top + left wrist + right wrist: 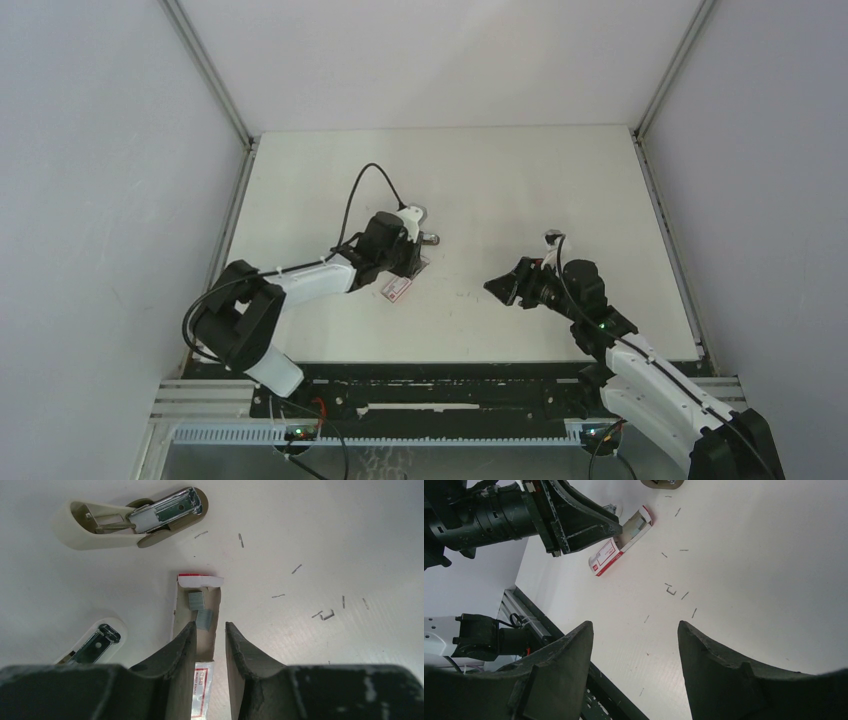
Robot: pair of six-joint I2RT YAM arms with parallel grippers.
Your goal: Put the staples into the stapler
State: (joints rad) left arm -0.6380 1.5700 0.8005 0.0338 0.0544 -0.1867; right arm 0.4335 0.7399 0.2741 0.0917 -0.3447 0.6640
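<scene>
Left gripper (209, 625) sits low over the staples box (200, 685), left of the worktop's (500, 170) centre. Its jaws stand a narrow gap apart at a silver strip (204, 620) in the slid-out tray (215, 605); gripping or not, can't tell. The stapler (150, 517) lies open just beyond. Right gripper (634, 627) hovers well apart, jaws wide and holding nothing.

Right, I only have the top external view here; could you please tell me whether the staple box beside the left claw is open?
Observer: Yes. In the left wrist view the staple box has its tray slid out, with two short grey staple blocks lying in it.
Operator: Thank you. And where do the fingers of the left claw stand?
Observer: The fingers are close together above the tray, their tips by the nearer staple block. I cannot tell whether they grip anything.
</scene>
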